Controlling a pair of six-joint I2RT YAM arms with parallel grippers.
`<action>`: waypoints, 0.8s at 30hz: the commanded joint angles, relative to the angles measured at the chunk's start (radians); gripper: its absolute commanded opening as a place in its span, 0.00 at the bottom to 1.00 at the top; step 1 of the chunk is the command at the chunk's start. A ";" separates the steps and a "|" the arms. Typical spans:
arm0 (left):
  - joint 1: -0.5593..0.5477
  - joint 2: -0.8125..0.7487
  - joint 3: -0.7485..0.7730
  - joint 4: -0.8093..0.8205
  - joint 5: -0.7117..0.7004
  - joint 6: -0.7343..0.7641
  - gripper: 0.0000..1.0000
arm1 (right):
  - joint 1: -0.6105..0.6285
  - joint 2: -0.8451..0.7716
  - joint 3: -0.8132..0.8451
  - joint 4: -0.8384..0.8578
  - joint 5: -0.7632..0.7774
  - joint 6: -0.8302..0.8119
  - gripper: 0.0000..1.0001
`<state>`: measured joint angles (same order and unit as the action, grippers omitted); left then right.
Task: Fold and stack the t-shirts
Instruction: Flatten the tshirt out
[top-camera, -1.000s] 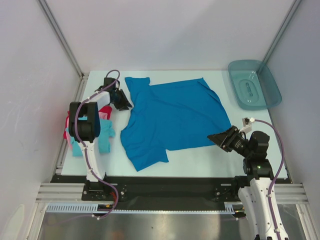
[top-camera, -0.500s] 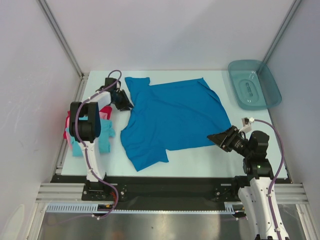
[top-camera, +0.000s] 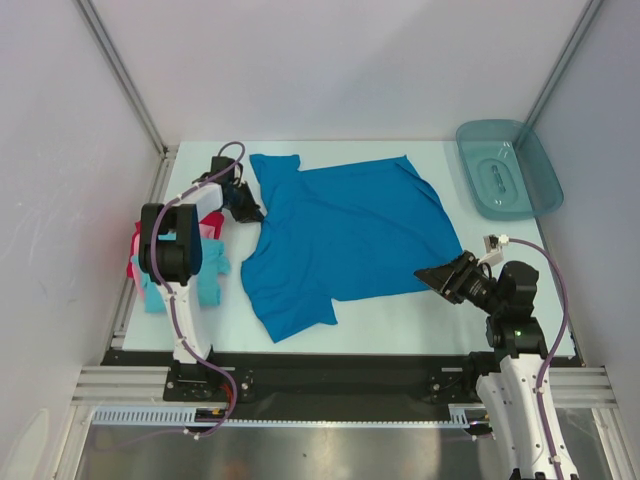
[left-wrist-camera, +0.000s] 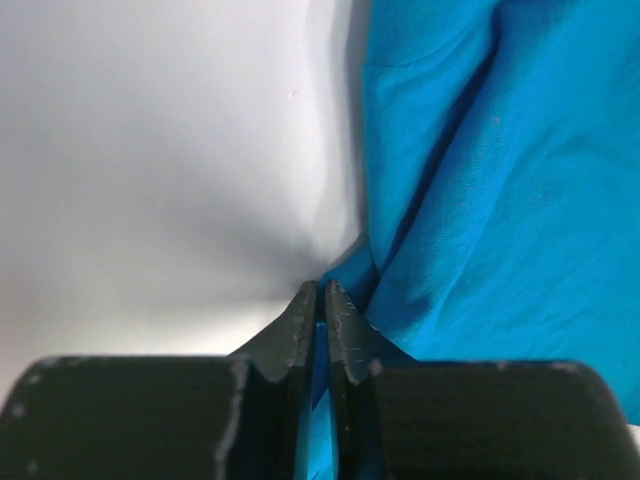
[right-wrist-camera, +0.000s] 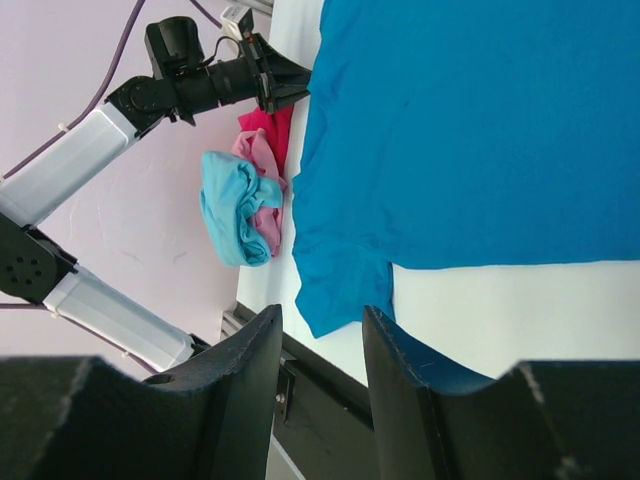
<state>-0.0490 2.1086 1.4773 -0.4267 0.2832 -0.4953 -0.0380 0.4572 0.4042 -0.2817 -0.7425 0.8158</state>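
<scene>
A medium blue t-shirt (top-camera: 340, 235) lies spread flat across the middle of the table; it also shows in the left wrist view (left-wrist-camera: 500, 180) and in the right wrist view (right-wrist-camera: 470, 130). My left gripper (top-camera: 250, 211) is shut on its left edge below the far sleeve, with a strip of blue cloth between its fingertips (left-wrist-camera: 320, 300). My right gripper (top-camera: 432, 273) is open and empty, just off the shirt's near right corner (right-wrist-camera: 320, 325). A light turquoise shirt (top-camera: 208, 275), a pink shirt (right-wrist-camera: 262, 180) and a red shirt (top-camera: 135, 262) lie crumpled at the left edge.
A teal translucent plastic tray (top-camera: 508, 168) sits at the back right corner. White walls close in the table at left, back and right. The black front rail (top-camera: 340, 370) runs along the near edge.
My left gripper has closed on the shirt's left edge. The right arm and the shirt have not visibly moved.
</scene>
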 joint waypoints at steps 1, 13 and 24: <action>-0.009 -0.012 -0.009 -0.049 -0.045 0.029 0.09 | 0.006 -0.006 0.050 0.006 -0.015 -0.006 0.43; -0.009 -0.150 0.004 -0.067 -0.257 0.061 0.00 | 0.004 -0.015 0.035 0.015 -0.018 -0.001 0.43; -0.009 -0.160 0.089 -0.142 -0.361 0.103 0.00 | 0.004 -0.022 0.033 0.015 -0.023 0.003 0.43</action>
<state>-0.0589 1.9877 1.5322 -0.5377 -0.0292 -0.4240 -0.0364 0.4473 0.4046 -0.2813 -0.7429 0.8162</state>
